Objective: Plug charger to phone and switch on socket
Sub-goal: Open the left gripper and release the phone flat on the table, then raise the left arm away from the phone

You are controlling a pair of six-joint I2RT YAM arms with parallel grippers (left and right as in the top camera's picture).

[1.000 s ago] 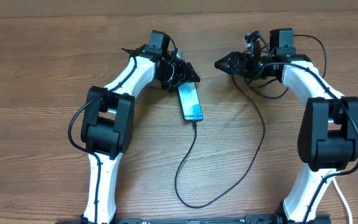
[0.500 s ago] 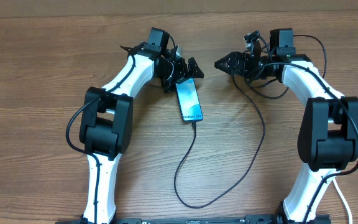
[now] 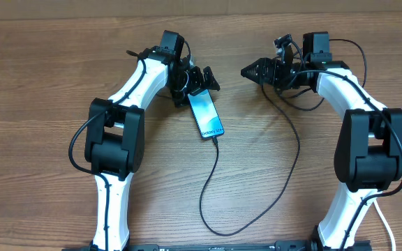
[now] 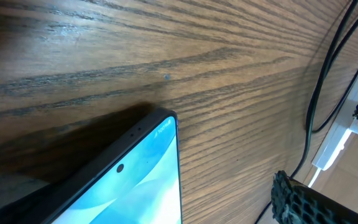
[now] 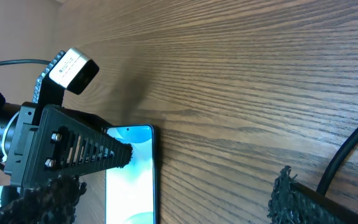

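Since the charger (image 3: pixel 218 164) already meets the lower end of the phone (image 3: pixel 206 115) at centre frame, the left gripper (image 3: pixel 202 82), fingers apart at its top edge, should nudge gently so the tip isn't tugged out. The right gripper (image 3: pixel 245 71) hangs spread, upper right. A white power strip shows at the right.

This looks like a robotics lab bench rather than a home or office: a white-and-black left arm (image 3: pixel 110 139) and right arm (image 3: pixel 368 150) are mounted at one edge of a wood-grain surface (image 3: pixel 33 84). A small camera module (image 5: pixel 73 67) sits bracketed on the left wrist, and exposed black wiring (image 3: pixel 346 42) loops off the joints.
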